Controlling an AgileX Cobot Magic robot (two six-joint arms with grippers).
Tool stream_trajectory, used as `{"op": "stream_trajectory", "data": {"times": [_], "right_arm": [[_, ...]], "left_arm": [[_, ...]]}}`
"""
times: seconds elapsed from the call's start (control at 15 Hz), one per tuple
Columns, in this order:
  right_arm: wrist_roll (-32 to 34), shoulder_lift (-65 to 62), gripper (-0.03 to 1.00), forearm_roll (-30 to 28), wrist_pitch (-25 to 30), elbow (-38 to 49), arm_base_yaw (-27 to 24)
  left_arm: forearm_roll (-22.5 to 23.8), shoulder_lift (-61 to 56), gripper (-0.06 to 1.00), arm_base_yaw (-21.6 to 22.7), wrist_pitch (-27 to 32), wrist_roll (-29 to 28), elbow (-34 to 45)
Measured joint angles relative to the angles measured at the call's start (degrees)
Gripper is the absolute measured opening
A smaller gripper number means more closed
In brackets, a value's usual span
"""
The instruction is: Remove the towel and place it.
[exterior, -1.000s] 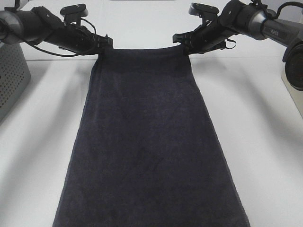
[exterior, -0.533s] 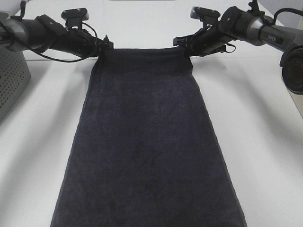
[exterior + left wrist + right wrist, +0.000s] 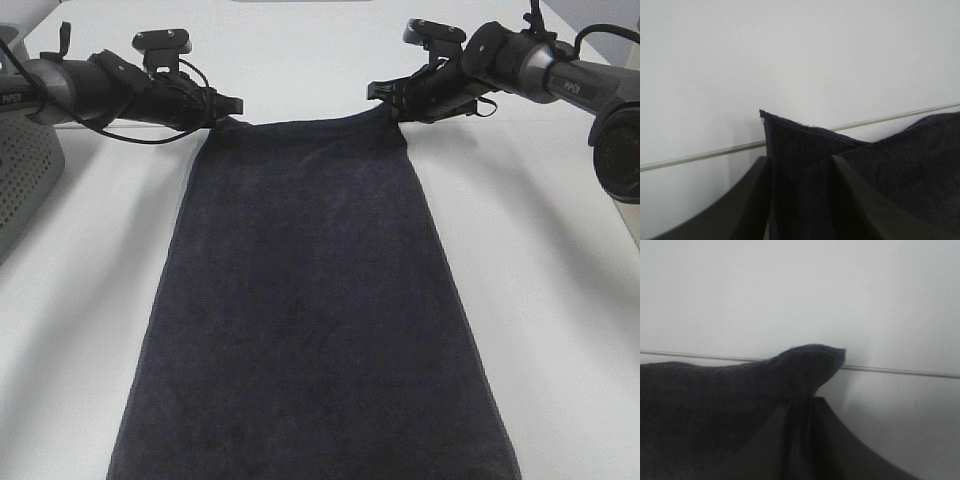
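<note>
The towel (image 3: 315,300), a long dark charcoal cloth, lies flat down the middle of the white table and runs off the near edge of the exterior high view. My left gripper (image 3: 228,106) is opening on its far left corner. My right gripper (image 3: 384,97) is starting to open on its far right corner. Both corners are held slightly raised, and the far hem sags onto the table between them. In the left wrist view the towel corner (image 3: 790,145) stands up between the two fingers of the gripper (image 3: 799,162). In the right wrist view the towel corner (image 3: 810,360) is still in the gripper (image 3: 800,402).
A grey perforated basket (image 3: 20,170) stands at the left edge of the table. A dark round part of the robot (image 3: 620,150) sits at the right edge. White table surface (image 3: 80,330) lies on both sides of the towel.
Both grippers have moved lower and slightly farther away. The towel's far hem, taut and straight before, now sags onto the table between the raised corners.
</note>
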Motion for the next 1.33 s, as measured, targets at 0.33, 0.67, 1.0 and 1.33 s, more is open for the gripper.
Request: {"op": "stream_trajectory", "data": {"times": [0.33, 0.67, 1.0, 1.33], "right_arm": [[0.0, 0.0, 0.66, -0.4, 0.8, 0.0, 0.0], [0.0, -6.3, 0.69, -0.7, 15.7, 0.0, -2.1], [0.0, -20.1, 0.75, -2.0, 38.7, 0.0, -2.1], [3.2, -27.8, 0.75, -4.1, 43.2, 0.0, -2.1]], "left_arm": [[-1.6, 0.1, 0.56, 0.0, -2.4, 0.0, 0.0], [0.9, -6.0, 0.66, 0.2, 9.1, 0.0, 0.0], [22.2, -21.8, 0.72, 0.2, 30.4, -18.2, 0.0], [41.4, -29.2, 0.72, 0.3, 49.6, -36.6, 0.0]]}}
